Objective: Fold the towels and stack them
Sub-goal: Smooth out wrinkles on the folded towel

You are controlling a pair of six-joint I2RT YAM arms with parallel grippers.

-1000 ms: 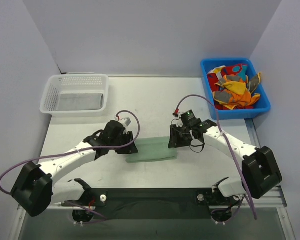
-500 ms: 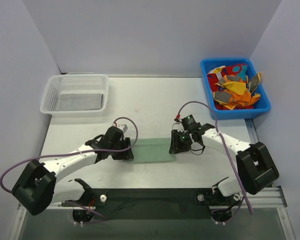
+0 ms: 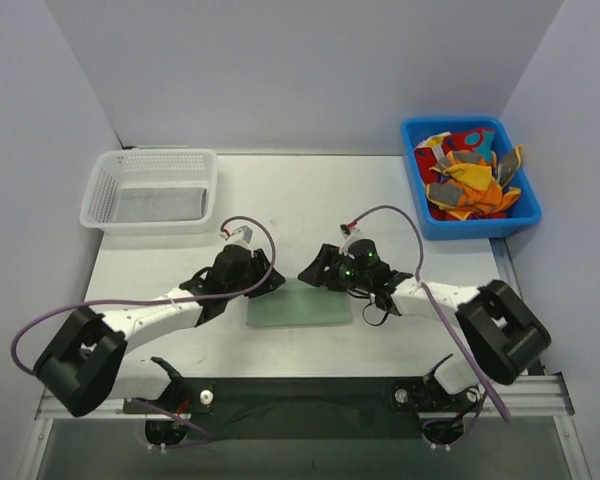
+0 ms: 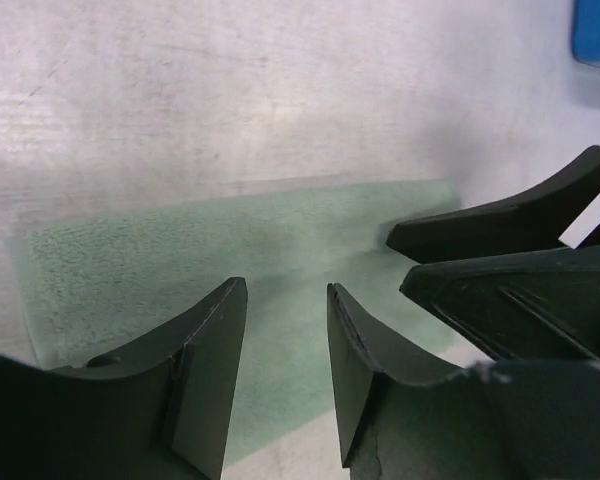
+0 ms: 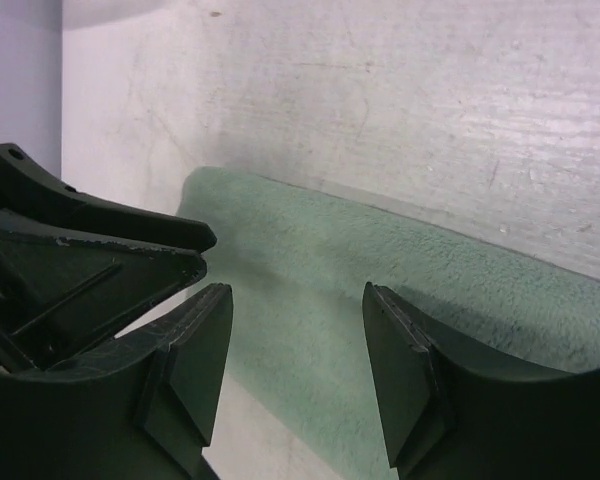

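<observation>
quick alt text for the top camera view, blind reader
The left gripper and right gripper meet over the far edge of a pale green towel lying flat. A white basket sits far left, a blue bin of colourful towels far right.

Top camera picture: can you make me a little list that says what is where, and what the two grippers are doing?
Green towel: lying flat on the table, between the two arms
Left gripper: open, over the green towel, holding nothing
Right gripper: open, over the green towel, holding nothing
White basket: far left corner, one grey towel lying in it
Blue bin: far right corner, a heap of colourful towels inside
</observation>
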